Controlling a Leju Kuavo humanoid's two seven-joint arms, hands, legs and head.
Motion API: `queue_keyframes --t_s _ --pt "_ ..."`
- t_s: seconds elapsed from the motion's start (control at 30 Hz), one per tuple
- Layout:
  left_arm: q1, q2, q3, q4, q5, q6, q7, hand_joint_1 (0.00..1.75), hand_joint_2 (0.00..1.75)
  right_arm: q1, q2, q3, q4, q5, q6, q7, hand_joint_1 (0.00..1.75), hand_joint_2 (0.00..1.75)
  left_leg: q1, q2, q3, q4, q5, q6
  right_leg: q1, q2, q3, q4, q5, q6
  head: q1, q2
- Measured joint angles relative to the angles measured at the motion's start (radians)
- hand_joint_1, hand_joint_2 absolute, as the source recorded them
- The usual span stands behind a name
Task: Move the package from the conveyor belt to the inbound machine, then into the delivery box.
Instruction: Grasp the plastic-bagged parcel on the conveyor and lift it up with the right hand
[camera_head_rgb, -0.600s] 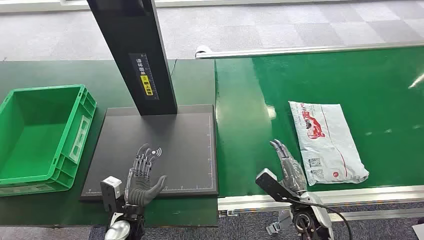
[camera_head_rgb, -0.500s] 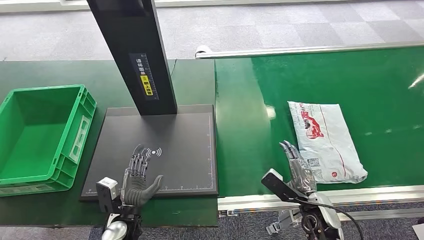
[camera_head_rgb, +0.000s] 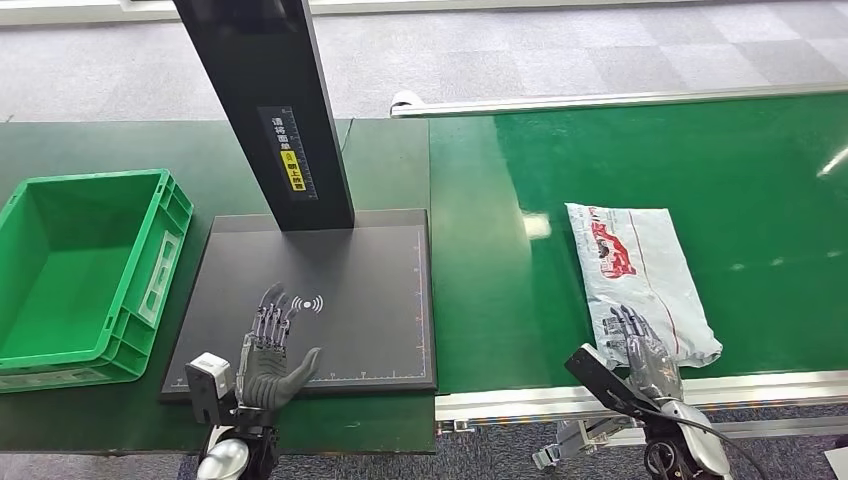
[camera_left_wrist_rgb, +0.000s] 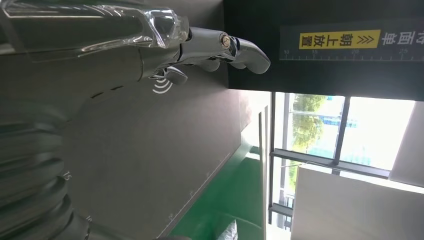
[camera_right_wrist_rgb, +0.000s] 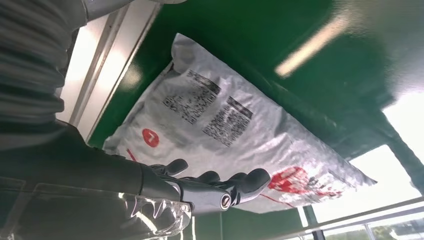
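A white plastic mail package (camera_head_rgb: 640, 275) with red print and barcode labels lies flat on the green conveyor belt (camera_head_rgb: 620, 160), near its front edge. My right hand (camera_head_rgb: 645, 350) hovers with spread fingers over the package's near end; the right wrist view shows the fingers (camera_right_wrist_rgb: 220, 187) just above the package (camera_right_wrist_rgb: 225, 125), holding nothing. My left hand (camera_head_rgb: 268, 355) is open above the front of the inbound machine's black scan plate (camera_head_rgb: 340, 290). The green delivery box (camera_head_rgb: 80, 270) stands empty at the left.
The machine's black column (camera_head_rgb: 275, 110) rises from the back of the plate, with a yellow label. A metal rail (camera_head_rgb: 640, 395) edges the belt's front. Dark green tabletop surrounds the plate and box.
The package has drifted left along the belt. My right hand has moved right and back toward me, from beside the package to over its near end. My left hand shifted slightly left.
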Motion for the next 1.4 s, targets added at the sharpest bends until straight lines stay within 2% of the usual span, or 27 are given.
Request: queue_keyframes --t_s 0.3,0.57,0.83,1.4 --pt "-0.024 0.001 -0.013 0.026 0.018 0.003 0.0 0.0 1.75 -0.069 -0.013 -0.024 0.157 0.053 -0.013 -0.002 0.0 1.75 0.0 0.0 0.0 0.0 0.0 0.0 0.0 0.0 0.0 0.0 0.0 0.0 0.0 0.0" --pt "-0.031 0.002 -0.025 0.034 0.029 0.016 0.001 0.0 1.75 -0.124 -0.022 -0.023 0.227 0.145 -0.064 0.042 0.0 1.75 0.0 0.0 0.0 0.0 0.0 0.0 0.0 0.0 0.0 0.0 0.0 0.0 0.0 0.0" --pt "-0.031 0.002 -0.025 0.034 0.03 0.016 0.004 0.0 1.75 -0.118 -0.034 -0.022 0.122 0.214 -0.07 0.082 0.0 1.75 0.0 0.0 0.0 0.0 0.0 0.0 0.0 0.0 0.0 0.0 0.0 0.0 0.0 0.0" --pt "-0.029 0.002 -0.023 0.033 0.027 0.023 0.007 0.0 1.75 -0.081 -0.056 -0.02 -0.061 0.209 -0.055 0.091 0.0 1.75 0.0 0.0 0.0 0.0 0.0 0.0 0.0 0.0 0.0 0.0 0.0 0.0 0.0 0.0"
